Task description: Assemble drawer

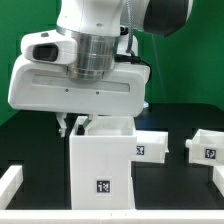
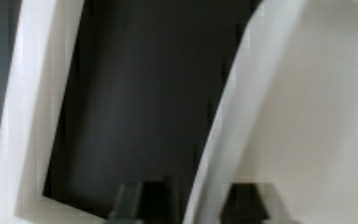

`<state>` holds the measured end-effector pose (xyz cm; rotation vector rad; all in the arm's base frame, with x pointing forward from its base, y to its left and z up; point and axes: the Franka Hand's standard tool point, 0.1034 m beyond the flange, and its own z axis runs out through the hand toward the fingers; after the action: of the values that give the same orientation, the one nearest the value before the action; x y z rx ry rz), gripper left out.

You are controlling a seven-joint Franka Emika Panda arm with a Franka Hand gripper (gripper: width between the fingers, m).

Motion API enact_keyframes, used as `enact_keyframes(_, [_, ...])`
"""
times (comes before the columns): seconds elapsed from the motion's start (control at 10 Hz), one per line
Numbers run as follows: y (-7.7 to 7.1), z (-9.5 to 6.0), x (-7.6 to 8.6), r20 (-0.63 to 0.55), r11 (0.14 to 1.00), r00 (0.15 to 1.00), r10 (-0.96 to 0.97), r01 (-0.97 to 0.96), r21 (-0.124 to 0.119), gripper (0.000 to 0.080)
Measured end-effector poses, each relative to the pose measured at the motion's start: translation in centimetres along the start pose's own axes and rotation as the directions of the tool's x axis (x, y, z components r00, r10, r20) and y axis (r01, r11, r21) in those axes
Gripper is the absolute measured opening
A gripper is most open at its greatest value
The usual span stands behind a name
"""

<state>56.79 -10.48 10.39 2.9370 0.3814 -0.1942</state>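
Fingers (image 2: pixel 144 203) closing on the casing (image 1: pixel 100 165) wall (trays (image 1: pixel 152 147) wait beside it): looks like the grasp step; next calls for a steady, level lift.

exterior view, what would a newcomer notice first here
The big white robot arm fills the top centre, its gripper down on the tall white casing at the front. In the wrist view, dark fingers straddle the casing's wall. Two low tray boxes sit toward the exterior view's right.
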Motion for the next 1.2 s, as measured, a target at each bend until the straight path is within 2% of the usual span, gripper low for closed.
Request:
enact_keyframes(0.1, [0.0, 0.0, 0.0, 0.0, 1.0, 1.0, 0.0, 0.0, 0.0, 0.005])
enact_keyframes(0.4, [0.1, -0.1, 0.0, -0.002, 1.0, 1.0, -0.018, 0.018, 0.0, 0.005])
enact_keyframes(0.6, [-0.8, -1.5, 1.2, -0.015, 0.98, 0.98, -0.196, 0.196, 0.009, 0.005])
enact_keyframes(0.7, [-1.8, -2.2, 1.9, -0.033, 0.956, 0.955, -0.293, 0.294, 0.005, 0.0036])
enact_keyframes(0.8, [-1.9, -2.4, 2.1, -0.049, 0.944, 0.943, -0.329, 0.328, -0.015, 0.0035])
enact_keyframes(0.9, [-1.0, -2.0, 1.4, -0.06, 0.946, 0.945, -0.323, 0.321, -0.043, 0.0035])
enact_keyframes(1.2, [-0.4, -1.7, 0.8, -0.017, 0.863, 0.864, -0.503, 0.501, -0.071, 0.0035])
